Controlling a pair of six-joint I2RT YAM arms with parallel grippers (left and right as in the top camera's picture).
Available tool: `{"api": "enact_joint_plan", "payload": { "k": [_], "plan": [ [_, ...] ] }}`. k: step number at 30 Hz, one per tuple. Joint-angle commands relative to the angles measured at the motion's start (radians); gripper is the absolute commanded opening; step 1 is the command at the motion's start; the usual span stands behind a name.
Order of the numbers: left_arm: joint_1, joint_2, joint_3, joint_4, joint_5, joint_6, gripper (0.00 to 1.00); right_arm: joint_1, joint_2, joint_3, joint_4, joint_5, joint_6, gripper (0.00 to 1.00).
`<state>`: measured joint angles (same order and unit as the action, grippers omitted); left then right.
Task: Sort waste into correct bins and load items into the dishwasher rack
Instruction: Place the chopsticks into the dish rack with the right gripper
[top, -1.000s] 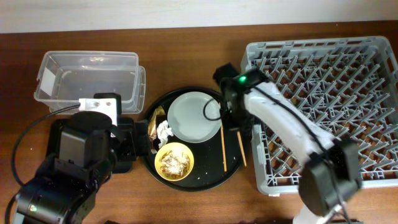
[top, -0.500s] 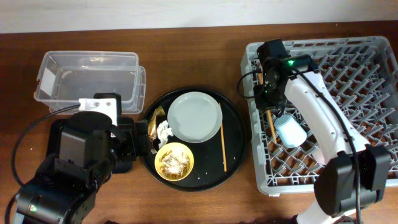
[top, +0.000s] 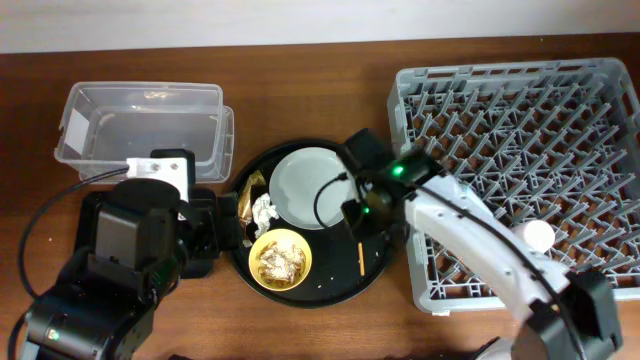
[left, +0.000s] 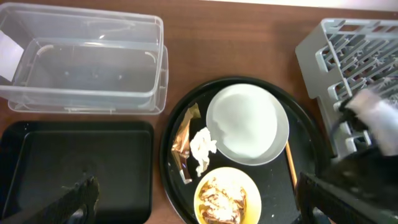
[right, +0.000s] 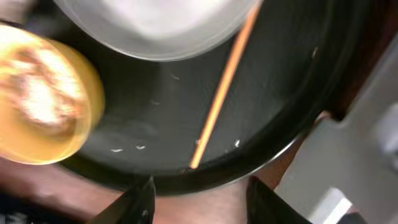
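The grey-green plate (top: 310, 188) lies on the round black tray (top: 330, 290) with the yellow bowl (top: 280, 260) of beige scraps, the white tissue (top: 263, 210), the gold-brown wrapper (top: 251, 190) and one chopstick (top: 360, 255). My right gripper (right: 202, 199) is open and empty, low over the tray's right rim near that chopstick (right: 224, 87); it also shows in the overhead view (top: 362, 213). My left gripper (left: 199, 199) is open and empty, high above the tray and the shallow black bin (left: 81, 168). A pale cup (top: 537, 235) lies in the dishwasher rack (top: 520, 120). The pink cup is out of view.
The clear tub (top: 145, 125) with a white label stands at the back left, behind the shallow black bin. The rack's left wall (right: 367, 155) is close to the right of my right gripper. Bare wooden table (top: 330, 70) lies behind the round tray.
My right arm carried one chopstick into the rack, then swung back over the round tray's right side. One chopstick is left on the tray. The left arm has not moved.
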<state>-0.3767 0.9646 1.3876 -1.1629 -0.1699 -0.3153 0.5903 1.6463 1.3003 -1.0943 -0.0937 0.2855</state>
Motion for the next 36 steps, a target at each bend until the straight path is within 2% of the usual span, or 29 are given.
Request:
{"api": "enact_joint_plan", "payload": {
  "k": [1, 4, 7, 10, 12, 14, 19, 23, 27, 30, 34, 35, 36],
  "plan": [
    [0.001, -0.004, 0.009, 0.0, -0.011, -0.013, 0.99, 0.004, 0.016, -0.167, 0.134, 0.023, 0.061, 0.46],
    [0.001, -0.004, 0.009, 0.0, -0.011, -0.013, 0.99, 0.004, 0.029, -0.296, 0.344, 0.022, 0.061, 0.42],
    [0.001, -0.004, 0.009, 0.001, -0.011, -0.013, 0.99, 0.004, 0.09, -0.33, 0.409, 0.027, 0.06, 0.42],
    [0.001, -0.004, 0.009, 0.001, -0.011, -0.013, 0.99, 0.004, 0.149, -0.33, 0.461, 0.027, 0.065, 0.31],
    [0.001, -0.004, 0.009, 0.0, -0.011, -0.013, 0.99, 0.003, 0.157, -0.329, 0.454, 0.057, 0.071, 0.12],
    [0.001, -0.004, 0.009, 0.001, -0.011, -0.013, 0.99, -0.017, 0.146, -0.307, 0.403, 0.073, 0.072, 0.04],
    [0.001, -0.004, 0.009, 0.0, -0.011, -0.013, 0.99, -0.116, 0.04, -0.164, 0.215, 0.071, 0.051, 0.04],
    [0.001, -0.004, 0.009, 0.001, -0.011, -0.013, 0.99, -0.129, -0.097, -0.063, 0.133, 0.076, 0.0, 0.04],
    [0.001, -0.004, 0.009, 0.001, -0.011, -0.013, 0.99, -0.213, -0.206, -0.038, 0.127, 0.277, -0.001, 0.04],
    [0.001, -0.004, 0.009, 0.0, -0.011, -0.013, 0.99, -0.312, -0.153, -0.047, 0.137, 0.278, -0.097, 0.04],
    [0.001, -0.004, 0.009, 0.001, -0.011, -0.013, 0.99, -0.349, -0.005, -0.055, 0.14, 0.191, -0.116, 0.04],
    [0.001, -0.004, 0.009, 0.0, -0.011, -0.013, 0.99, -0.348, -0.005, -0.055, 0.138, 0.179, -0.117, 0.11],
    [0.001, -0.004, 0.009, 0.0, -0.011, -0.013, 0.99, -0.349, -0.018, -0.048, 0.132, 0.15, -0.117, 0.27]
  ]
}}
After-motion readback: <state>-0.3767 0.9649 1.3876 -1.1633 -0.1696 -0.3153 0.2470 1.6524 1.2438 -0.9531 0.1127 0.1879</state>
